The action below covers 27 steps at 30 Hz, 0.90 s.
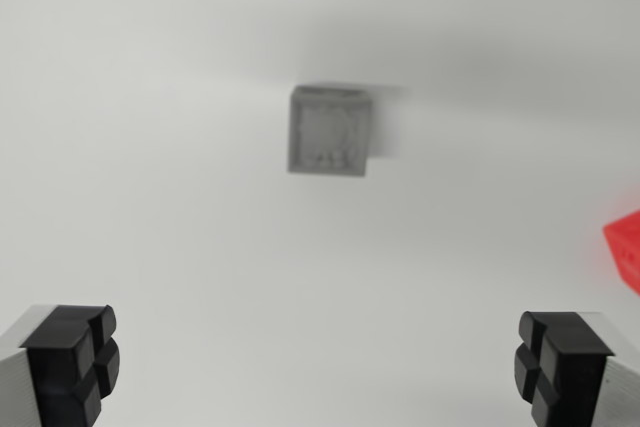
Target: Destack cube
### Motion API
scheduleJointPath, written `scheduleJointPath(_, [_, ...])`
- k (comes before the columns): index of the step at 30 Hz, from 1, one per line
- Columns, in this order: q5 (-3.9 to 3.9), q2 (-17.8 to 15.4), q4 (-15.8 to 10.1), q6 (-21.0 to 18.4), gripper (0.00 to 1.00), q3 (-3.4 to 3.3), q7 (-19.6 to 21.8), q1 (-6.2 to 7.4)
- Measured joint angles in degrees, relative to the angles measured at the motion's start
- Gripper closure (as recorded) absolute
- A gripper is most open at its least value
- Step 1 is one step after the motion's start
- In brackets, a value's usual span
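Gripper (320, 367) above grey cube (330, 132); fingers wide apart, empty.
Blurred view; descent may miss centre; red object (625, 247) at right edge could be nudged.

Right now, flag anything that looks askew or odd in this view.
Nothing looks damaged or spilled. The grey cube sits square on the white surface. A red object is cut off at the wrist view's right edge. The gripper is open and empty.

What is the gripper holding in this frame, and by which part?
Nothing. The gripper is open, its fingers wide apart with only bare surface between them; the grey cube and the red object lie apart from it.
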Motion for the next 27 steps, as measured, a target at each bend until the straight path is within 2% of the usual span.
scheduleJointPath(9, [0.00, -0.64, 1.06, -1.72, 0.00, 0.00, 0.02, 0.00])
scheduleJointPath(27, [0.00, -0.71, 1.21, -1.91, 0.00, 0.00, 0.02, 0.00])
